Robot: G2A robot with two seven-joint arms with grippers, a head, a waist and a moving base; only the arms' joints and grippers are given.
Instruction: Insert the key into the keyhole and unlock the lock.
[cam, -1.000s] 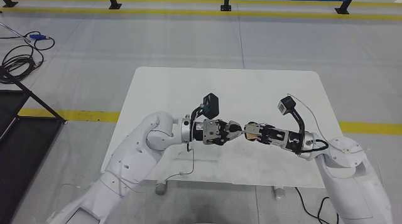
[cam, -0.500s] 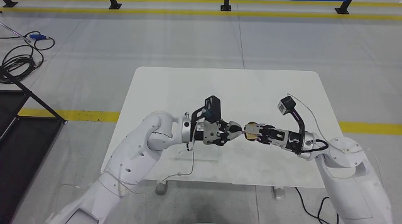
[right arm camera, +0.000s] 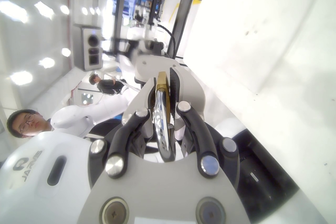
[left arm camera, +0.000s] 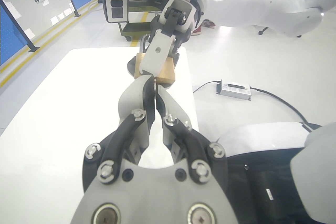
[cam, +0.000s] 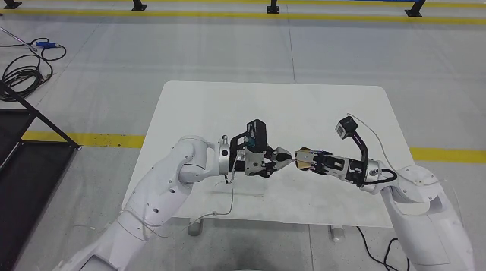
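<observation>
L. gripper (left arm camera: 153,83), reaching in from the left side of the table (cam: 228,111), had its fingers pinched nearly together on the key (left arm camera: 156,81). The key was mostly hidden between the pads, with only a thin sliver showing at the tips. The key tip sat in the bottom face of the brass lock (left arm camera: 164,73), approx. where the keyhole should be. How deep the blade had entered could not be told. The lock was held in mid-air above the table, near its front-centre, clamped flat-side between the closed fingers of the R. gripper (right arm camera: 163,77), with the shackle pointing back toward the R. wrist. Both grippers met tip to tip. Status, as judged: key and lock both picked up and aligned, so the approach was done. Left to do: finish turning the key, release the shackle.
</observation>
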